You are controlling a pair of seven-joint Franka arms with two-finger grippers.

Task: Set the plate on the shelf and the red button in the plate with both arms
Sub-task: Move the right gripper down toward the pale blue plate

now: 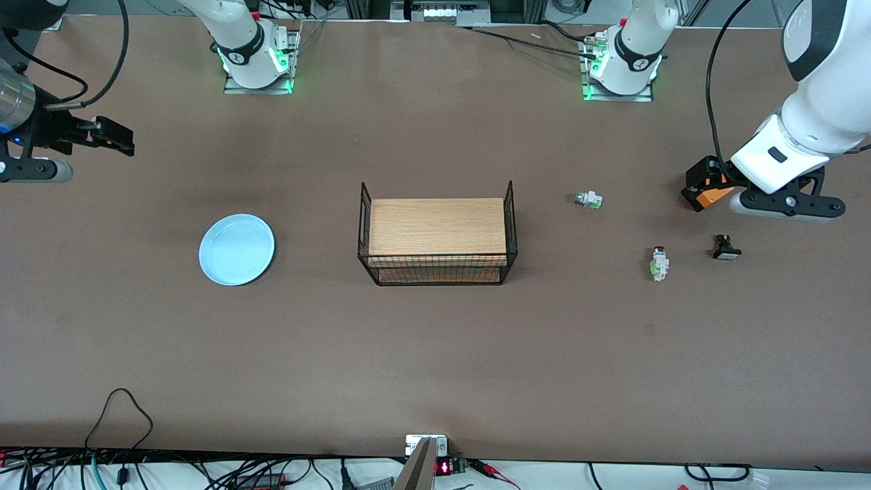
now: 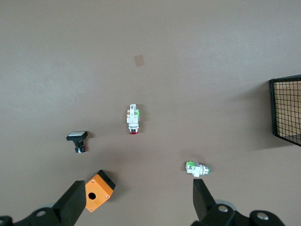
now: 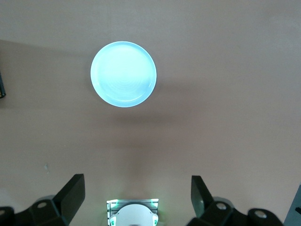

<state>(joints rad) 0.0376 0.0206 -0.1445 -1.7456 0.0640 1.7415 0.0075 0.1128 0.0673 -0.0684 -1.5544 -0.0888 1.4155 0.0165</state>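
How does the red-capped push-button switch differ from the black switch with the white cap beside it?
The small white push-button switch with a red cap and green patch has a pale body; the black switch with a white cap has a dark one. The red cap is small and round, the white cap wider and flatter. The red-capped switch lies nearer the wire rack with a wooden shelf; the black one lies closer to the left arm's end. Both lie untouched on the brown table.

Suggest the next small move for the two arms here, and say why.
Probably lower each open gripper toward its target. The left gripper hangs above the table with the red button lying free among two other switches; the right gripper hangs open, holding nothing, near the plate, which lies untouched beside the rack.
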